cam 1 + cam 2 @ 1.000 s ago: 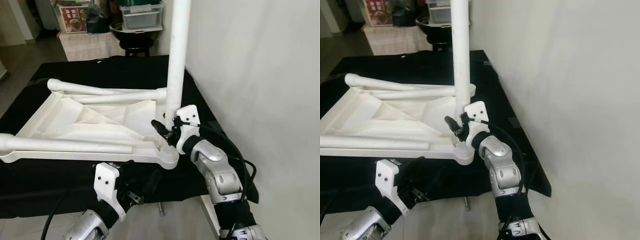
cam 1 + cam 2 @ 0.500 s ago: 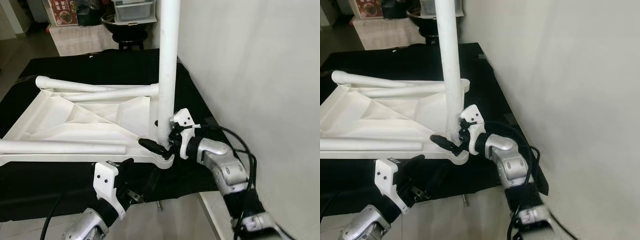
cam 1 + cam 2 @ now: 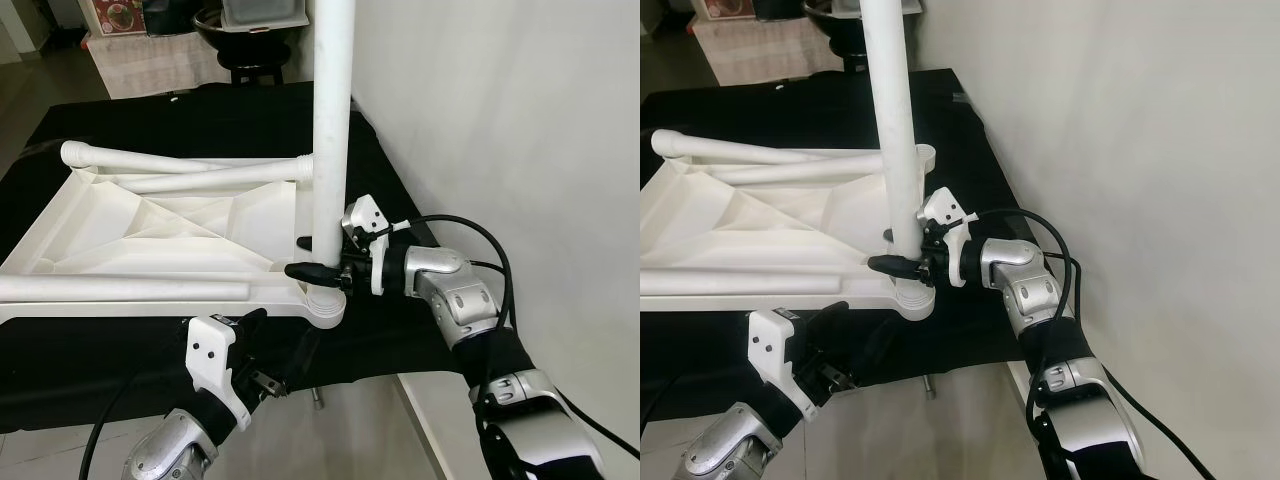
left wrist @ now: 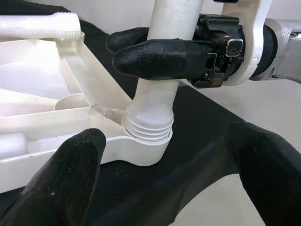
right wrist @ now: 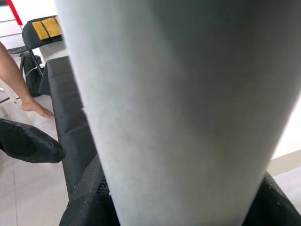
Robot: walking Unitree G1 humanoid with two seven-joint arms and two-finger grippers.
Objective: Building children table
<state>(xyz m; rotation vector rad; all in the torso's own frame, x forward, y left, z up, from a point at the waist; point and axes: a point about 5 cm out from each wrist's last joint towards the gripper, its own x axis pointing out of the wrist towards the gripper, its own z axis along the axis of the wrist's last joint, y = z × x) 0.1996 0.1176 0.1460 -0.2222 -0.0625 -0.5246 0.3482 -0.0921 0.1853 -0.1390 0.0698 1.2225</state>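
- The white tabletop (image 3: 160,235) lies upside down on a black cloth (image 3: 200,120), beside a white wall (image 3: 500,120).
- One white table leg (image 3: 330,130) stands upright in the near corner socket (image 3: 325,305); its threaded base sits in the socket.
- Three further legs (image 3: 150,290) lie flat along the tabletop's edges.
- The right gripper (image 3: 318,268) is clamped around the upright leg just above the socket, one finger on either side.
- The left gripper (image 4: 164,174) hovers below the socket, fingers spread wide, holding nothing.
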